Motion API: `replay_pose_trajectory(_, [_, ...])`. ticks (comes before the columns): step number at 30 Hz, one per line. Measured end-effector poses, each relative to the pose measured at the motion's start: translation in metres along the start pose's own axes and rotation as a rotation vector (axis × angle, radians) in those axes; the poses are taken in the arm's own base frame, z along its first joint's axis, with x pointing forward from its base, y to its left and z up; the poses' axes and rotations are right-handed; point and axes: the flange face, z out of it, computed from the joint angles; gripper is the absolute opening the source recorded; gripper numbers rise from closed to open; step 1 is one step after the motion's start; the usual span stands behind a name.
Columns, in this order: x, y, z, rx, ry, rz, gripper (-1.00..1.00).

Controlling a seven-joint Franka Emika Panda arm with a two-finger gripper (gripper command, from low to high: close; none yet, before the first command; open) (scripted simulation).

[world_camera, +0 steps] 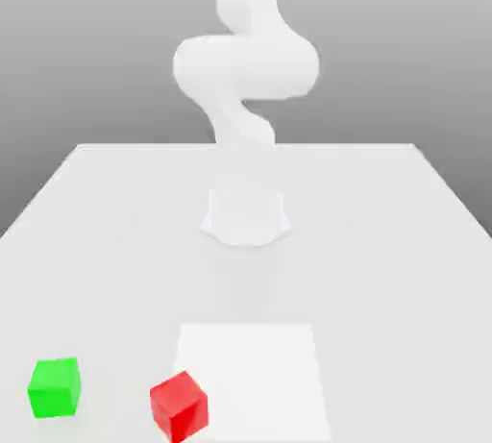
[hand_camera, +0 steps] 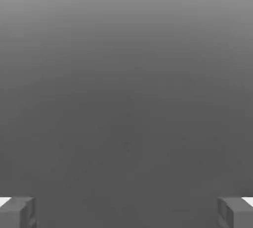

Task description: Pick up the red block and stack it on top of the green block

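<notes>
The tool (hand_camera: 126,212) hangs spread wide with nothing between its fingers (hand_camera: 17,212), facing blank grey — so the task looks to be at its very start, the reach not yet made. The red block (world_camera: 179,404) sits skewed on the surface (world_camera: 384,239) at the near edge, just beside a paler square patch (world_camera: 255,374), with the green block (world_camera: 55,387) near it toward the exterior view's left, apart and not touching. The next move calls for the arm (world_camera: 245,66) to bring the tool down over the red block, turned to match its skewed faces.

arm (world_camera: 245,66): plain white, rounded bulky segments | base (world_camera: 246,215): white, round | fingertips (hand_camera: 17,212): grey, blocky
</notes>
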Motion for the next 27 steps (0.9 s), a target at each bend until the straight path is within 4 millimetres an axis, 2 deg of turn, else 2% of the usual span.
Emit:
replay_pose_trajectory(3, [0.005,0.013,0.063,-0.028,-0.097,-0.063,0.0])
replay_pose_trajectory(7, [-0.001,0.034,0.141,-0.066,-0.212,-0.144,0.0])
replay_pose_trajectory(15, [-0.038,0.096,0.279,-0.16,-0.414,-0.308,0.0])
replay_pose_trajectory(21, [-0.079,0.16,0.357,-0.252,-0.543,-0.44,0.0])
replay_pose_trajectory(27, [-0.118,0.226,0.412,-0.343,-0.641,-0.568,0.0])
